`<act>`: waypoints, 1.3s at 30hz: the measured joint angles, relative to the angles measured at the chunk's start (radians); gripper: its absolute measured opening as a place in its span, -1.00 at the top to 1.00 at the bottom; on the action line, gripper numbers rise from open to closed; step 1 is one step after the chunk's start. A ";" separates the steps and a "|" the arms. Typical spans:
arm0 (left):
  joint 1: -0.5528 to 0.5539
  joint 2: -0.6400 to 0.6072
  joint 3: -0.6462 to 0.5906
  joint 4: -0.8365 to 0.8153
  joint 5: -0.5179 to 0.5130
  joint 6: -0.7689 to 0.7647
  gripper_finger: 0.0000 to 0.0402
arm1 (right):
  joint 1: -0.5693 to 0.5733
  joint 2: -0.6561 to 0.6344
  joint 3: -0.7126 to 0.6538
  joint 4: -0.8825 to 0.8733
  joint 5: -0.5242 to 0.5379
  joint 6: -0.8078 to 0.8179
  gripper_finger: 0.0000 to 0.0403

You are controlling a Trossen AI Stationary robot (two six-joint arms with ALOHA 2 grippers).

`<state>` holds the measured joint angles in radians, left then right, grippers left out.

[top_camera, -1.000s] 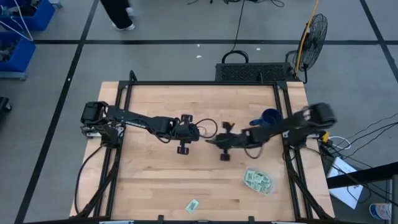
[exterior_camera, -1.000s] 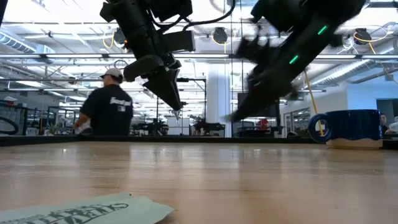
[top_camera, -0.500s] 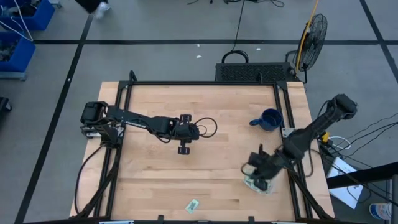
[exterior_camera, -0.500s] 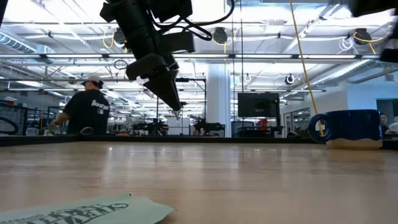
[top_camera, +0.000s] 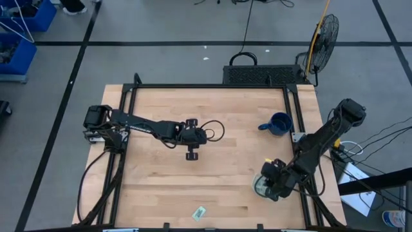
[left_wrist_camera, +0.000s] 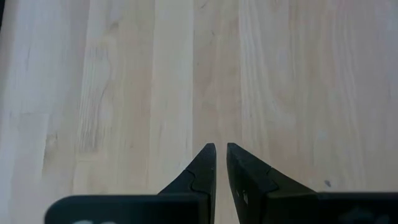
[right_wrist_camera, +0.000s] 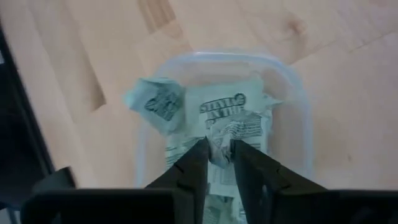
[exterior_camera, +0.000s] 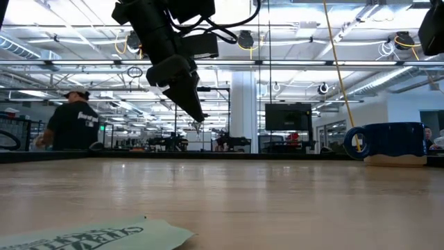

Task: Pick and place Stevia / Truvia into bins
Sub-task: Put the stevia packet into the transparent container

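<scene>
The clear bin point(right_wrist_camera: 300, 109) sits near the table's right near corner and holds several pale green and white Stevia sachets point(right_wrist_camera: 245, 134). One crumpled sachet point(right_wrist_camera: 155, 99) leans over its rim. My right gripper point(right_wrist_camera: 219, 149) hangs over the bin point(top_camera: 257, 189), pointing down, slightly open. Another sachet point(top_camera: 199, 212) lies flat near the near edge and shows close up in the low view point(exterior_camera: 90, 236). My left gripper point(top_camera: 191, 155) hovers slightly open over the table's middle point(exterior_camera: 198, 119), holding nothing point(left_wrist_camera: 221, 149). My right gripper has opened its two fingers over a Stevia sachet. The fingers come from above, pointing down into the bin. The sachet's printed face point(right_wrist_camera: 227, 109) stretches out past the fingertips over the sachets below; whether it rests on them I cannot tell.
A dark blue mug point(top_camera: 279, 123) stands near the right edge, beyond the bin, and shows at the right of the low view point(exterior_camera: 388, 142). Black frame rails point(top_camera: 302, 148) run along the table's sides. A person point(exterior_camera: 73, 125) stands in the room behind.
My right gripper has swung quickly from the table's middle toward the right near corner and now hangs over the bin. My left arm has kept still. The person in the room behind has walked leftward.
</scene>
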<state>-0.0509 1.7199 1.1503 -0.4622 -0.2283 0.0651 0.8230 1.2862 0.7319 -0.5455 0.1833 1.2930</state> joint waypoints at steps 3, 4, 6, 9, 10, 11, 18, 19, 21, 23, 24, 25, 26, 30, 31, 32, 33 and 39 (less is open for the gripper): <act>0.000 0.000 0.000 0.004 0.000 0.006 0.77 | 0.000 -0.001 0.000 0.014 -0.002 0.006 0.59; 0.000 0.000 0.000 0.010 0.000 0.009 0.77 | 0.000 -0.001 0.000 0.015 -0.003 0.006 0.57; 0.000 0.000 0.000 0.025 0.001 0.010 0.77 | 0.000 -0.001 0.000 0.024 -0.004 -0.003 0.54; 0.000 0.000 0.000 0.049 0.026 0.009 0.77 | -0.002 -0.001 0.000 0.022 -0.004 -0.019 0.50; 0.000 0.000 0.000 0.053 0.052 0.009 0.77 | -0.004 -0.002 0.000 0.025 -0.004 -0.019 0.49; 0.000 0.000 0.000 0.054 0.089 0.012 0.77 | -0.004 -0.004 0.000 0.027 -0.004 -0.019 0.49; -0.019 0.000 0.000 0.055 0.315 0.094 0.77 | -0.025 -0.039 0.000 0.102 0.023 -0.126 0.48; -0.023 0.000 0.000 0.055 0.334 0.097 0.77 | -0.031 -0.039 0.000 0.118 0.052 -0.175 0.48; -0.033 0.000 0.000 0.055 0.374 0.093 0.77 | -0.044 -0.038 0.000 0.158 0.130 -0.286 0.48; -0.045 0.000 0.000 0.053 0.425 0.094 0.77 | -0.064 -0.039 0.000 0.210 0.189 -0.407 0.48; -0.054 0.000 0.000 0.051 0.456 0.101 0.77 | -0.076 -0.039 0.000 0.236 0.210 -0.475 0.48; -0.065 0.000 0.000 0.046 0.492 0.111 0.77 | -0.088 -0.039 0.000 0.260 0.220 -0.540 0.48; -0.076 0.000 0.000 0.043 0.525 0.119 0.77 | -0.099 -0.039 0.000 0.283 0.235 -0.603 0.48; -0.135 0.000 0.000 0.048 0.612 0.132 0.77 | -0.151 -0.039 0.000 0.349 0.240 -0.874 0.48; -0.153 0.000 0.000 0.051 0.613 0.128 0.77 | -0.165 -0.039 0.000 0.362 0.240 -0.941 0.48; -0.172 0.000 0.000 0.052 0.612 0.113 0.77 | -0.179 -0.039 0.000 0.372 0.241 -1.006 0.48; -0.191 0.000 0.000 0.056 0.606 0.085 0.77 | -0.193 -0.039 0.000 0.382 0.241 -1.070 0.48; -0.307 0.012 -0.002 0.119 0.466 -0.102 0.76 | -0.273 -0.039 0.000 0.425 0.236 -1.372 0.48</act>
<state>-0.3580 1.7321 1.1486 -0.3436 0.2375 -0.0372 0.5500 1.2476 0.7319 -0.1210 0.4194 -0.0794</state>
